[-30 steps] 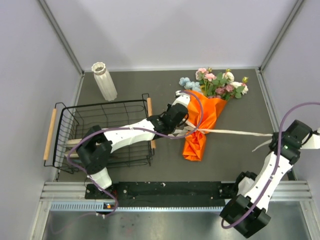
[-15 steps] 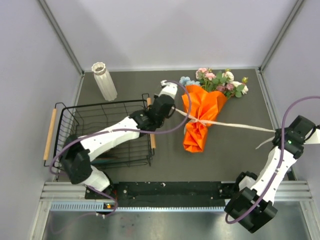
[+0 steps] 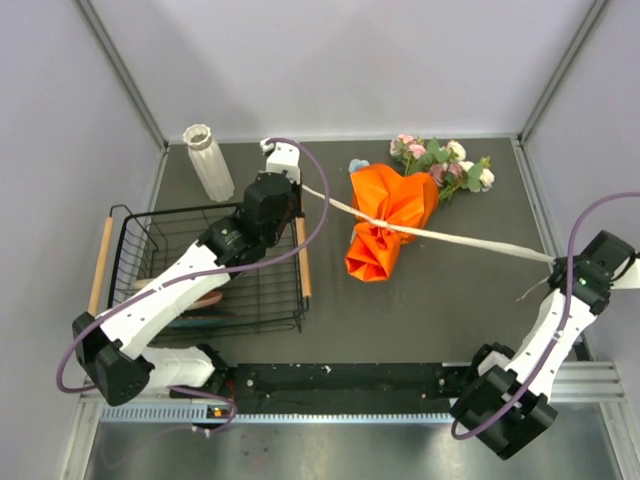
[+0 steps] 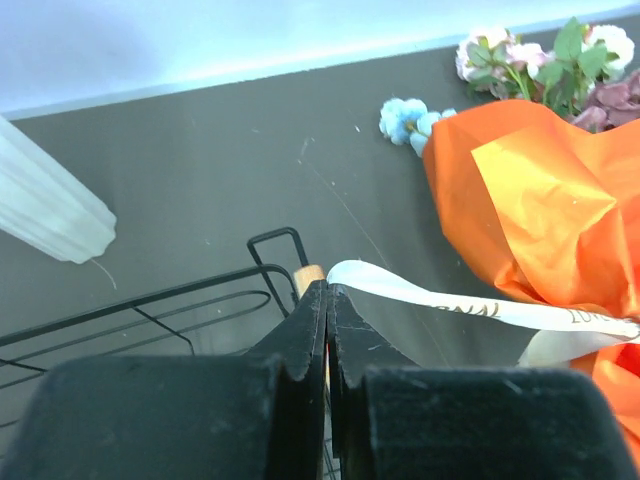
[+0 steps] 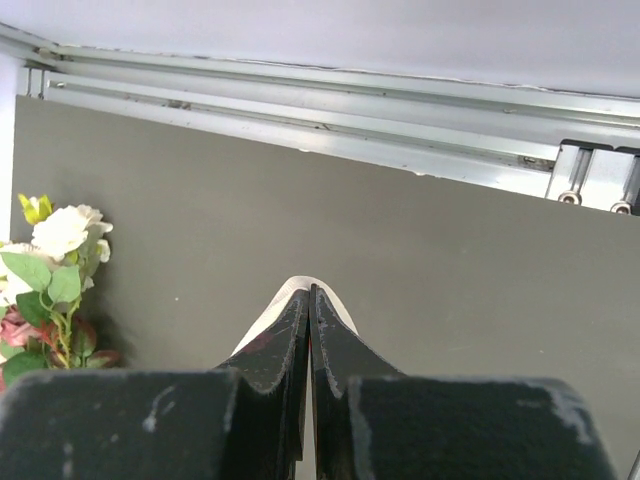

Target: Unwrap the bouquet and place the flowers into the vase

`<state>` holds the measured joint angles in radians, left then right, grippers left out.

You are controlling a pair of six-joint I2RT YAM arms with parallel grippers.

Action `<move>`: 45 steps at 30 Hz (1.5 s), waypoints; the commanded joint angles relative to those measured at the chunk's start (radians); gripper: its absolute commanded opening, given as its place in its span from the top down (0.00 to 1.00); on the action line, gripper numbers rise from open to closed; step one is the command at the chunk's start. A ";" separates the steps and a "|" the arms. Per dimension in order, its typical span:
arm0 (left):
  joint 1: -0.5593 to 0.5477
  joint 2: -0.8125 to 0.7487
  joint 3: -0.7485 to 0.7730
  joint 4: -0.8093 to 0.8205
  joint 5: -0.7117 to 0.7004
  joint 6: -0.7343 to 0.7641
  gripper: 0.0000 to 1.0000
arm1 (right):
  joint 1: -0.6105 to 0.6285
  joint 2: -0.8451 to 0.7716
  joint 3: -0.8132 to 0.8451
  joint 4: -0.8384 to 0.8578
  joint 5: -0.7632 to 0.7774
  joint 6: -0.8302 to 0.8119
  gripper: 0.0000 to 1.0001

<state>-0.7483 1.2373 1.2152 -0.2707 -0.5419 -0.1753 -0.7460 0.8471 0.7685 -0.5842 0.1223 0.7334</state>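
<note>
The bouquet lies on the dark table in its orange wrap, flowers pointing to the back right. A cream ribbon runs taut across the wrap between both grippers. My left gripper is shut on the ribbon's left end, just behind the rack's back right corner. My right gripper is shut on the other end near the table's right edge. The white ribbed vase stands at the back left, also in the left wrist view.
A black wire rack with wooden handles sits at the left under my left arm, its corner close below the left fingers. A pale blue flower cluster pokes out beside the wrap. Grey walls enclose the table.
My left gripper has pulled its ribbon end back and to the left, past the rack's corner. The bouquet slid left and turned with it. The right gripper has barely moved.
</note>
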 commanded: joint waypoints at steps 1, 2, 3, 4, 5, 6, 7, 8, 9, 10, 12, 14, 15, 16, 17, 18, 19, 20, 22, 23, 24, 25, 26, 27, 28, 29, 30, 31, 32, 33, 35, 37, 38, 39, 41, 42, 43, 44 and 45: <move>0.015 0.002 0.000 -0.031 0.051 -0.036 1.00 | -0.042 0.021 0.038 0.053 0.040 0.003 1.00; 0.024 -0.002 -0.011 -0.030 0.048 -0.036 1.00 | -0.058 0.030 0.038 0.053 0.028 0.003 1.00; 0.033 -0.010 -0.020 -0.032 0.056 -0.036 1.00 | -0.062 0.036 0.041 0.053 0.024 0.004 1.00; 0.055 -0.024 -0.035 -0.032 0.063 -0.035 1.00 | -0.065 0.047 0.041 0.053 0.023 0.006 1.00; 0.067 -0.032 -0.042 -0.044 0.071 -0.035 1.00 | -0.075 0.050 0.043 0.053 0.023 0.006 1.00; 0.079 -0.047 -0.049 -0.051 0.079 -0.041 1.00 | -0.078 0.055 0.048 0.055 0.023 0.008 1.00; 0.099 -0.056 -0.055 -0.055 0.094 -0.041 1.00 | -0.082 0.058 0.049 0.055 0.027 0.008 1.00; 0.104 -0.062 -0.060 -0.062 0.106 -0.039 1.00 | -0.087 0.066 0.049 0.057 0.027 0.006 1.00; 0.107 -0.067 -0.063 -0.067 0.105 -0.033 1.00 | -0.098 0.067 0.049 0.057 0.025 0.006 1.00; 0.109 -0.070 -0.069 -0.074 0.097 -0.032 1.00 | -0.104 0.069 0.049 0.058 0.020 0.008 1.00; 0.109 -0.073 -0.077 -0.085 0.101 -0.023 1.00 | -0.115 0.069 0.054 0.061 0.004 0.008 1.00; 0.110 -0.079 -0.088 -0.079 0.169 -0.009 1.00 | -0.113 0.057 0.055 0.070 -0.013 -0.018 1.00; 0.110 -0.081 -0.092 -0.052 0.283 -0.003 1.00 | -0.107 0.052 0.055 0.075 -0.021 -0.038 1.00; 0.101 -0.078 -0.098 -0.038 0.353 -0.010 1.00 | -0.095 0.052 0.054 0.081 -0.032 -0.045 1.00; 0.092 -0.070 -0.098 -0.026 0.396 -0.026 1.00 | -0.076 0.055 0.051 0.092 -0.047 -0.052 1.00; 0.078 -0.044 -0.094 0.005 0.442 -0.030 1.00 | -0.028 0.072 0.048 0.098 -0.081 -0.072 1.00; 0.046 -0.027 -0.089 0.016 0.465 -0.033 1.00 | -0.007 0.078 0.048 0.096 -0.093 -0.083 1.00; 0.032 -0.006 -0.080 0.027 0.491 -0.039 1.00 | 0.019 0.082 0.046 0.098 -0.102 -0.091 1.00; -0.017 0.069 -0.030 0.030 0.537 -0.041 1.00 | 0.083 0.073 0.040 0.106 -0.154 -0.115 0.99; -0.035 0.094 -0.011 0.030 0.537 -0.041 1.00 | 0.108 0.070 0.038 0.092 -0.159 -0.120 0.96; -0.052 0.137 0.024 0.031 0.537 -0.043 1.00 | 0.128 0.069 0.043 0.084 -0.182 -0.133 0.89; -0.083 0.154 0.039 0.031 0.537 -0.043 1.00 | 0.182 0.069 0.046 0.072 -0.190 -0.138 0.86; -0.094 0.168 0.052 0.031 0.537 -0.046 1.00 | 0.203 0.069 0.049 0.046 -0.197 -0.143 0.85; -0.101 0.188 0.070 0.030 0.537 -0.050 1.00 | 0.224 0.066 0.048 0.038 -0.222 -0.144 0.80; -0.109 0.197 0.078 0.030 0.559 -0.055 1.00 | 0.240 0.058 0.045 0.037 -0.245 -0.143 0.76; -0.112 0.200 0.083 0.031 0.571 -0.062 1.00 | 0.270 0.052 0.038 0.032 -0.262 -0.144 0.70; -0.117 0.200 0.092 0.031 0.573 -0.066 1.00 | 0.289 0.044 0.031 0.014 -0.292 -0.152 0.59; -0.118 0.200 0.093 0.031 0.579 -0.067 1.00 | 0.310 0.029 0.022 0.009 -0.312 -0.157 0.52; -0.120 0.197 0.095 0.024 0.585 -0.070 1.00 | 0.374 0.023 0.011 0.006 -0.326 -0.166 0.45; -0.123 0.185 0.095 0.021 0.582 -0.072 1.00 | 0.401 0.021 0.003 -0.024 -0.332 -0.186 0.31; -0.125 0.172 0.093 0.011 0.573 -0.076 1.00 | 0.457 0.027 -0.006 -0.034 -0.386 -0.212 0.27; -0.125 0.156 0.093 -0.018 0.507 -0.075 1.00 | 0.571 0.035 -0.017 -0.039 -0.476 -0.276 0.20; -0.125 0.153 0.105 -0.033 0.485 -0.061 1.00 | 0.620 0.036 -0.020 -0.039 -0.490 -0.293 0.20; -0.125 0.154 0.113 -0.066 0.444 -0.049 1.00 | 0.739 0.027 -0.021 -0.039 -0.477 -0.302 0.19; -0.125 0.165 0.153 -0.110 0.410 -0.008 1.00 | 0.911 -0.014 -0.050 0.018 -0.461 -0.302 0.18; -0.125 0.177 0.165 -0.139 0.378 0.000 1.00 | 1.041 -0.026 -0.069 0.068 -0.458 -0.298 0.18; -0.123 0.180 0.173 -0.150 0.369 0.006 1.00 | 1.109 -0.035 -0.093 0.186 -0.466 -0.293 0.17; -0.123 0.180 0.175 -0.151 0.366 0.007 1.00 | 1.154 -0.036 -0.148 0.260 -0.514 -0.293 0.16; -0.123 0.179 0.175 -0.148 0.370 0.008 1.00 | 1.193 -0.002 -0.162 0.303 -0.523 -0.305 0.16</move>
<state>-0.8711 1.4330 1.3342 -0.3851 -0.1013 -0.2058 0.2646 0.8448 0.6773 -0.4999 -0.3244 0.4690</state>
